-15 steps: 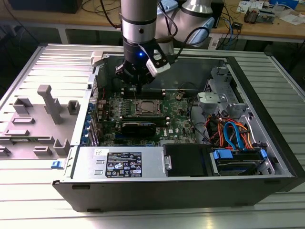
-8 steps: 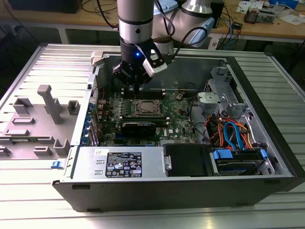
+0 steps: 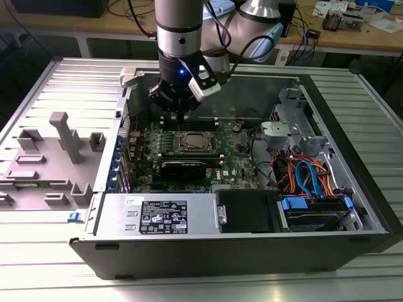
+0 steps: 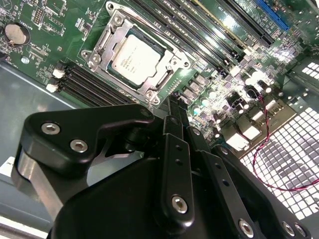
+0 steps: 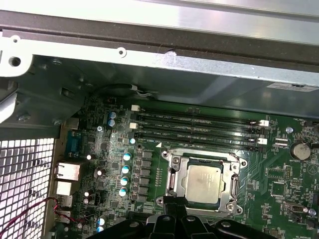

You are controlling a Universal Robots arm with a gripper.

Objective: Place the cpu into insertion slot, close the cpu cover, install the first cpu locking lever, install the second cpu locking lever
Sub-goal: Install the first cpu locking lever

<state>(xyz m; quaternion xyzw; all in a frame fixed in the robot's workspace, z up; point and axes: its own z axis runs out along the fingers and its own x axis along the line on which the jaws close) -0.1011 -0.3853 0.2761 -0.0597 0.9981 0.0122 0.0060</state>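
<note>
Here, claw (image 5: 175, 202) tips together beside cpu (image 5: 203, 182), cpu cover (image 5: 173, 175) down, levers indistinct

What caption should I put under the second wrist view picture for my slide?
Gripper poised near the cpu, seated in the insertion slot under the cpu cover.

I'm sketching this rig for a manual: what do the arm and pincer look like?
The arm is a silver-grey cylinder with a dark band and a blue light at the wrist; black cables loop beside it. A white box sits alongside. The pincer is black, with jointed links and silver screws.
</note>
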